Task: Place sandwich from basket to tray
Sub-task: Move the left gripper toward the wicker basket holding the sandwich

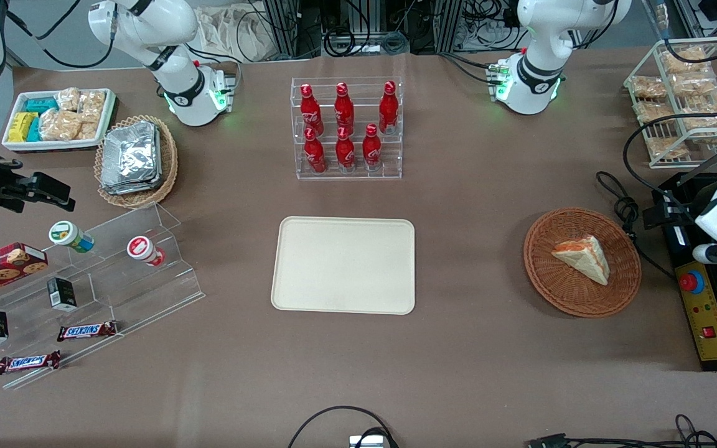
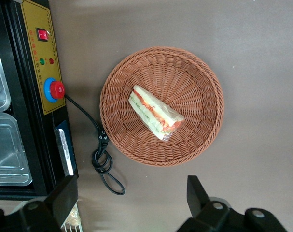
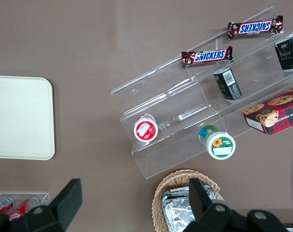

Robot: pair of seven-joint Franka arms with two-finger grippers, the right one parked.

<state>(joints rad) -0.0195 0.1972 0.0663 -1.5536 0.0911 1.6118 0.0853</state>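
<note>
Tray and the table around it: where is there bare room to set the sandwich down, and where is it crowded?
The tray lies bare across its whole surface. Bare cloth also runs between it and the basket, where the sandwich lies. The gripper, open, hangs above the basket. It is crowded at the bottle rack and the acrylic steps toward the parked arm's end.

Front view high above the table, left wrist view straight down over the basket (image 2: 161, 106), shared by both.

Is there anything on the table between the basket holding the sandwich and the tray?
No. In the front view only bare brown tabletop lies between the basket with the sandwich and the tray. The open claw hangs above the basket's edge.
</note>
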